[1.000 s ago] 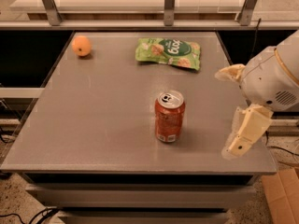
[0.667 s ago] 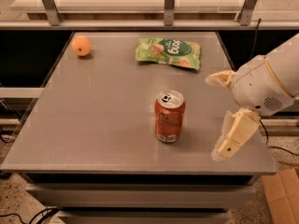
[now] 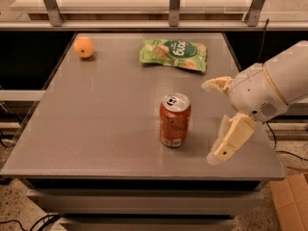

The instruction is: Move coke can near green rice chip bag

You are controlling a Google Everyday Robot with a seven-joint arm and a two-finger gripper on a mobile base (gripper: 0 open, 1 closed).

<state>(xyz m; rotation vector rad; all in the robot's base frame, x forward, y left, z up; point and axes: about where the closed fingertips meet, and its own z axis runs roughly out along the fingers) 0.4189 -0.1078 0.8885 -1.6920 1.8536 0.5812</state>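
The coke can (image 3: 174, 121) stands upright on the grey table (image 3: 106, 109), a little right of the middle and toward the front. The green rice chip bag (image 3: 174, 55) lies flat at the back of the table, right of centre, well apart from the can. My gripper (image 3: 213, 121) is to the right of the can, just above the table, with its two cream fingers (image 3: 230, 139) spread wide apart and nothing between them. One finger points toward the back, the other toward the front edge. A small gap separates the gripper from the can.
A round orange fruit (image 3: 84, 46) sits at the back left corner. A metal rail with posts (image 3: 174, 6) runs behind the table. A cardboard box (image 3: 290, 201) is on the floor at the lower right.
My gripper and arm have moved left, closer to the can. The can, bag and orange have not moved.
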